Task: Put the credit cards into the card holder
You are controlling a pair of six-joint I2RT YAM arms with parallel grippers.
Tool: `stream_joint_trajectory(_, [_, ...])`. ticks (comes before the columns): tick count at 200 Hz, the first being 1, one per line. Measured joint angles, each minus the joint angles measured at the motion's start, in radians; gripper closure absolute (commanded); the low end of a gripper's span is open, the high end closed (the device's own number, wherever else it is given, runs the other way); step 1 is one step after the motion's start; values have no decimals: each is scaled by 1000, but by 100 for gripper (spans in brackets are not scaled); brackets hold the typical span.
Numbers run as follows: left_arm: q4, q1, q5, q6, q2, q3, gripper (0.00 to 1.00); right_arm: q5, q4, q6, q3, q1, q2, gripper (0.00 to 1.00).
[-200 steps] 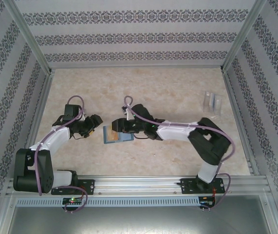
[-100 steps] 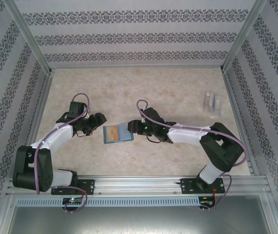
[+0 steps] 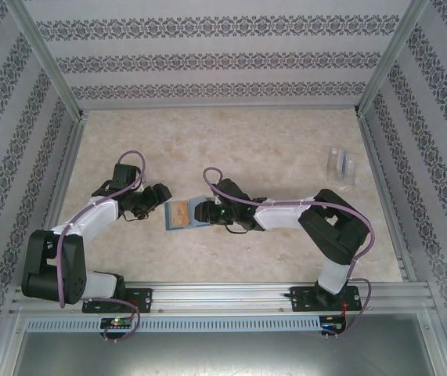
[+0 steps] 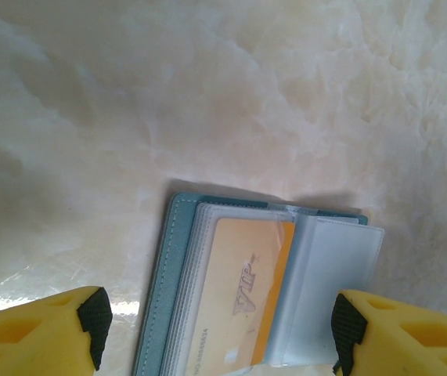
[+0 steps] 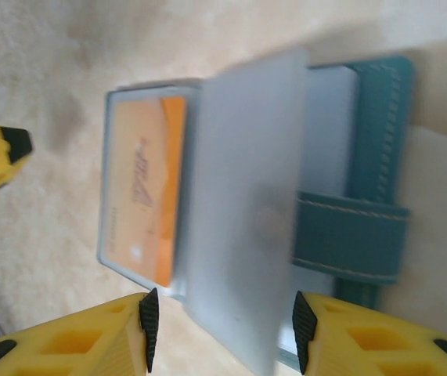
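So the card holder (image 3: 200, 215) is lying open on the table (image 3: 286, 157) between both arms, long way running arm to arm, with an orange card (image 3: 178, 213) sitting in the half toward the left arm. The right gripper (image 3: 204, 211) is hovering over the other half, jaws part open and straddling a clear sleeve flap (image 5: 239, 196) — not pinching it, I think. The left gripper (image 3: 159, 200) is gaping wide just beside the holder's edge — the right one's nearer.

The open teal card holder (image 4: 159, 313), an orange card (image 4: 246, 298) pocketed inside, shows between the tool's (image 4: 221, 325) spread fingers.
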Motion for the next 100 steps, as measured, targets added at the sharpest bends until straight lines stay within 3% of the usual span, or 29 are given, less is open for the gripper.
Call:
stream_joint_trajectory(62, [-16, 0, 1, 1, 0, 1, 23, -50, 16, -14, 82, 20, 75, 50])
stream_joint_trajectory(70, [-16, 0, 2, 0, 0, 1, 10, -58, 22, -15, 96, 22, 97, 50])
stream_joint_trajectory(79, [-16, 0, 5, 0, 1, 2, 2, -68, 29, -18, 111, 26, 122, 50])
stream_joint_trajectory(100, [-19, 0, 9, 0, 7, 3, 0, -94, 37, -34, 151, 40, 166, 52])
